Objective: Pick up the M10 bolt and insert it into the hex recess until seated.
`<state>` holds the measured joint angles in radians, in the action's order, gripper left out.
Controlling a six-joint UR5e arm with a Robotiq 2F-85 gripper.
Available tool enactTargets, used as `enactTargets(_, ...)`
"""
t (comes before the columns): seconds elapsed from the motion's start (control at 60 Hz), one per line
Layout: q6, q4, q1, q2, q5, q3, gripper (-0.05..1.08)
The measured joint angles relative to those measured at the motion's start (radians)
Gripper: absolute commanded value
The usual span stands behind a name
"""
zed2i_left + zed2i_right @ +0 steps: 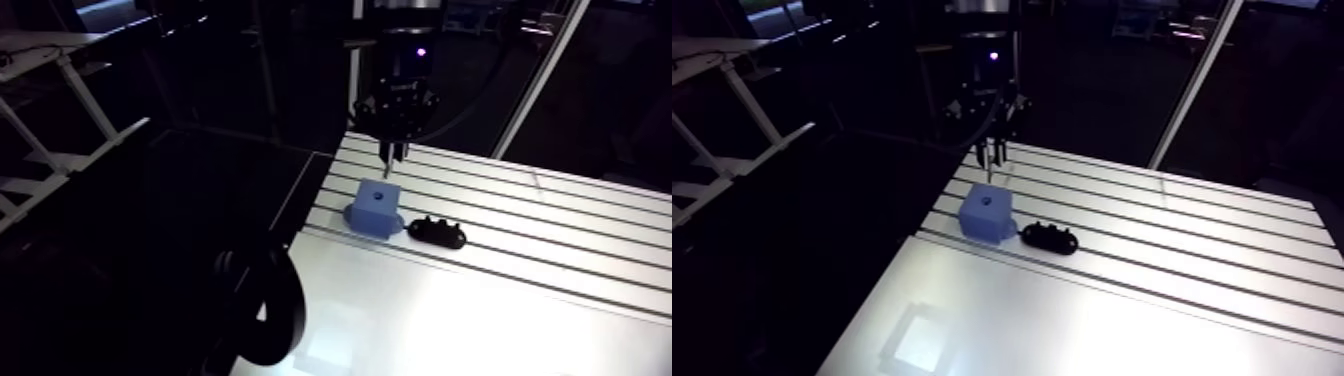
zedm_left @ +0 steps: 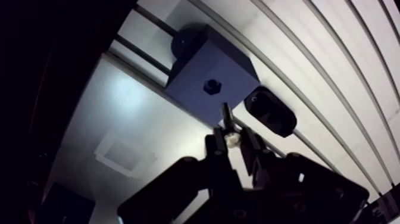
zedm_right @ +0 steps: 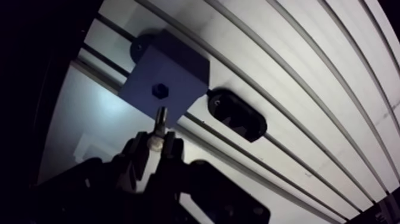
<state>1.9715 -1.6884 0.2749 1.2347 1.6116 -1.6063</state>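
**Bolt hanging over the blue block**

On the left I am seeing the blue cube-shaped block point(image 1: 378, 208) sitting on the slotted aluminium surface point(image 1: 540, 290), its dark hex recess point(image 2: 211, 87) facing up. The black two-fingered claw point(image 2: 230, 142) is gripping the slim metal M10 bolt point(image 2: 225, 117) by its head. The bolt is pointing down and hovering just above the block, clear of the recess. A black oblong part point(image 1: 437, 232) is lying just beside the block, to its right.

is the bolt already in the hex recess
No, the bolt is held in the jaws, its tip short of the empty hex recess.
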Motion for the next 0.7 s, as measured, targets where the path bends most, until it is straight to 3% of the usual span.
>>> enactTargets(0.7,-0.023,-0.011,0.013,-0.01,-0.003,-0.012,1.08)
